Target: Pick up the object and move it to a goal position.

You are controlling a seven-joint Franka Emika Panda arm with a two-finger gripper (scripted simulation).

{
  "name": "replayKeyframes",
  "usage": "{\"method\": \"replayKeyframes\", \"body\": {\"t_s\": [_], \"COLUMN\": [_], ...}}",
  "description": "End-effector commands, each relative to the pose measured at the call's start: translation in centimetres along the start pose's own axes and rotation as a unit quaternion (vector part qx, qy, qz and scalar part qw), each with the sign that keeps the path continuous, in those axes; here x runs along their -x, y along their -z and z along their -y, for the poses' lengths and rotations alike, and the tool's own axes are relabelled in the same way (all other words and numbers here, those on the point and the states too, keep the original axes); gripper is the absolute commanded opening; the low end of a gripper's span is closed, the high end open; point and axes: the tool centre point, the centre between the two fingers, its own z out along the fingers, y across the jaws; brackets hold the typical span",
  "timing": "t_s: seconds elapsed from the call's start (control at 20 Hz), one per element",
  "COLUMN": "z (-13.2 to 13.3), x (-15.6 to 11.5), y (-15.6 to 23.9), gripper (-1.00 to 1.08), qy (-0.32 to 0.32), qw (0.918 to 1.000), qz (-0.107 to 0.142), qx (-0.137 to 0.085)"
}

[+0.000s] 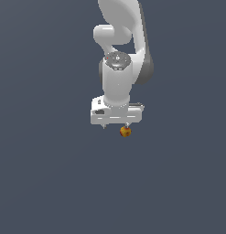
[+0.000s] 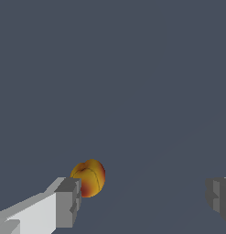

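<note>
The object (image 1: 125, 132) is a tiny orange-yellow peach with red patches, seen in the exterior view just under the white hand of the arm. My gripper (image 1: 115, 125) points straight down and is open, its fingers spread wide. In the wrist view the object (image 2: 89, 177) sits right by the tip of one grey finger (image 2: 67, 203), partly behind it. The other finger (image 2: 218, 197) is far off at the frame's edge, so my gripper (image 2: 142, 201) holds nothing. Whether the near finger touches the peach I cannot tell.
A flat, uniform dark grey-blue ground (image 1: 50, 183) fills both views. The white arm (image 1: 121, 27) rises behind the hand toward the top of the exterior view. No other objects show.
</note>
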Motion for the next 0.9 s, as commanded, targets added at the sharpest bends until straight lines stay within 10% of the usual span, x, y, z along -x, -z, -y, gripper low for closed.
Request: {"method": "replayKeyframes", "body": {"t_s": [0.0,0.85], "z": [0.0,-3.3], "x": [0.0,0.3], "y": [0.0,-0.6], "gripper": [1.0,1.0], "qy": [0.0,-0.021], "qw": [1.0,0.9996], "qz": [0.0,0.006], "qx": [0.0,0.016]}}
